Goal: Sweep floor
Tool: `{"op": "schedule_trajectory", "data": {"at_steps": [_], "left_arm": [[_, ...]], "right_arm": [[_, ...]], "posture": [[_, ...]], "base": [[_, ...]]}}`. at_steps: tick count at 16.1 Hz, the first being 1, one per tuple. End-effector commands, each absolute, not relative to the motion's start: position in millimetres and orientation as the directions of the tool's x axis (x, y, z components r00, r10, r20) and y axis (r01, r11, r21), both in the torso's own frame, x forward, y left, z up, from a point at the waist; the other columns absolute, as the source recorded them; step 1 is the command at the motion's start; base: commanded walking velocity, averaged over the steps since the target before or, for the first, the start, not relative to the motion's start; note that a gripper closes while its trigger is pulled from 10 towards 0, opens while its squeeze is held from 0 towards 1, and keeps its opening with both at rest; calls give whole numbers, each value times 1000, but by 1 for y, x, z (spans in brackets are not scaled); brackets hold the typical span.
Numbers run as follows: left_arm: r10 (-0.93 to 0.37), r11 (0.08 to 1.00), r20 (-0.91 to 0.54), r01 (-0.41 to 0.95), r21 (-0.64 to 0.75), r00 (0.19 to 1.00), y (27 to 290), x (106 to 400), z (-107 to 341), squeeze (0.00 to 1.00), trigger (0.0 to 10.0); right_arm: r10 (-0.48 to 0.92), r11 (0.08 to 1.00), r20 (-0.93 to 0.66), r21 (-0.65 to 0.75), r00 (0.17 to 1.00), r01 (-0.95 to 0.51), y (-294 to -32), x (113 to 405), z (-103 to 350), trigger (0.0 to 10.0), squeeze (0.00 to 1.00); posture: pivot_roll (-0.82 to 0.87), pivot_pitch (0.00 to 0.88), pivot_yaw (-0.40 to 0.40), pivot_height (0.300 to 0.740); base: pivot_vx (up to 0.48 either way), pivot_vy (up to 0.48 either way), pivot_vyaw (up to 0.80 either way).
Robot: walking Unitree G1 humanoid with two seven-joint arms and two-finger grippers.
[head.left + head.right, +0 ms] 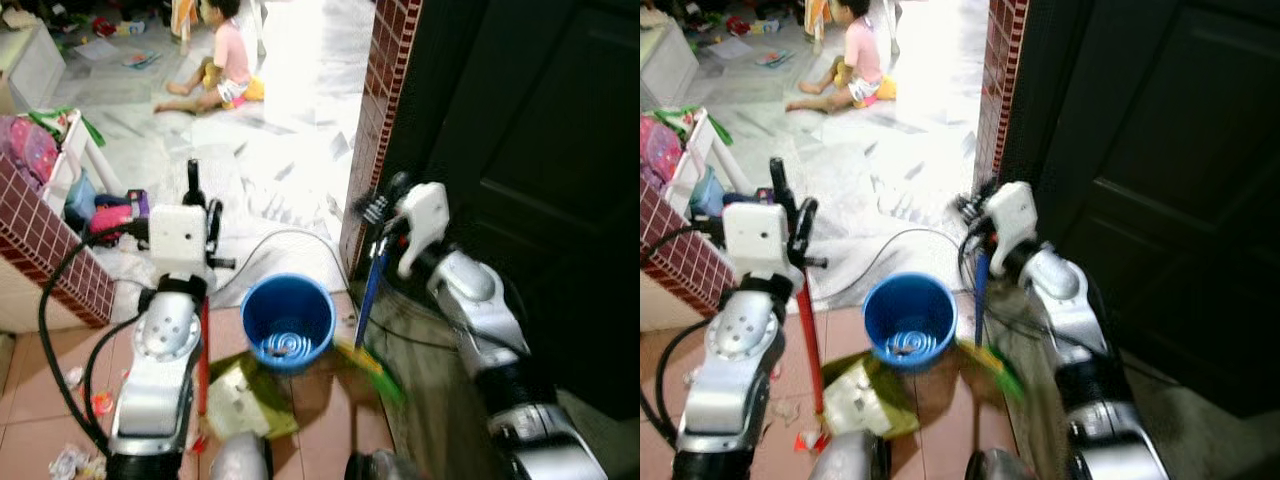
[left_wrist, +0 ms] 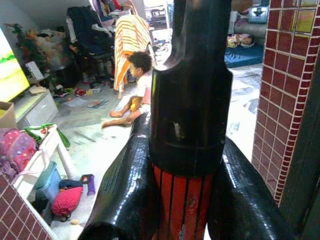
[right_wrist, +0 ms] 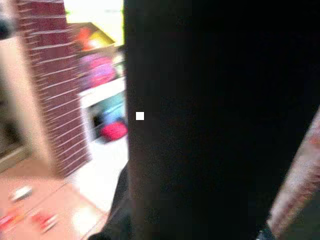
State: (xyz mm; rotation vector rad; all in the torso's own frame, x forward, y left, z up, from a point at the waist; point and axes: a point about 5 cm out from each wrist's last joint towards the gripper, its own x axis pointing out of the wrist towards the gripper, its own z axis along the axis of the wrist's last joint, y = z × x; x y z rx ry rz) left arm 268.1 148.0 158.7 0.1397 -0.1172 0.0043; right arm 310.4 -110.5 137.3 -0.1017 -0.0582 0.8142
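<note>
A red dustpan handle [image 2: 182, 207] is held upright between the fingers [image 2: 125, 195] of the left gripper [image 1: 200, 205], which are closed against it on both sides just below its black top. From that grip the handle runs almost straight down to the dustpan [image 1: 855, 400], which rests on the tiled floor [image 1: 40, 370] by the robot's feet, with litter lying on it. A blue broom handle [image 1: 371, 290] is seen at the right gripper [image 1: 378, 215], beside the brick pillar [image 1: 375, 110] and the dark door [image 1: 1160, 180]; whether those fingers are clamped on it cannot be told from the blurred wrist view. That handle slopes down and slightly inward to the green-and-yellow bristles [image 1: 375, 365], which lie just beside the dustpan on its right. A blue bucket [image 1: 288, 320] stands between the two handles, just ahead of the dustpan. Scattered scraps [image 1: 75, 462] lie on the left, nearer the left arm, so it is judged that the bristles would have to be carried leftward across the tiles towards the dustpan's mouth. A child [image 1: 222, 60] sits well beyond, on the bright floor.
</note>
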Motion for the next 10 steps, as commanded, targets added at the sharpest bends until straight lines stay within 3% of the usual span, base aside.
{"op": "schedule_trajectory", "data": {"at_steps": [1, 6, 9, 10], "left_arm": [[-35, 993, 145, 18, 119, 989, 142, 269, 166, 0, 10000], [-40, 994, 133, 25, 110, 990, 138, 274, 163, 0, 10000], [-7, 991, 144, -12, 131, 990, 141, 277, 165, 0, 10000], [13, 990, 148, -33, 135, 989, 142, 279, 166, 0, 10000]], "right_arm": [[834, 549, -100, 69, 542, -833, -100, 287, 115, 10000, 0], [932, 335, -171, 61, 320, -940, -124, 256, 137, 10000, 0], [926, 373, -65, 3, 372, -928, -133, 267, 164, 10000, 0], [891, 451, -31, -70, 453, -890, -143, 279, 178, 10000, 0]], "posture": [[70, 133, -17, 740], [42, 129, -20, 740], [36, 133, -22, 740], [31, 127, -19, 740]], "base": [[0, 0, 0], [0, 0, 0], [0, 0, 0], [0, 0, 0]]}}
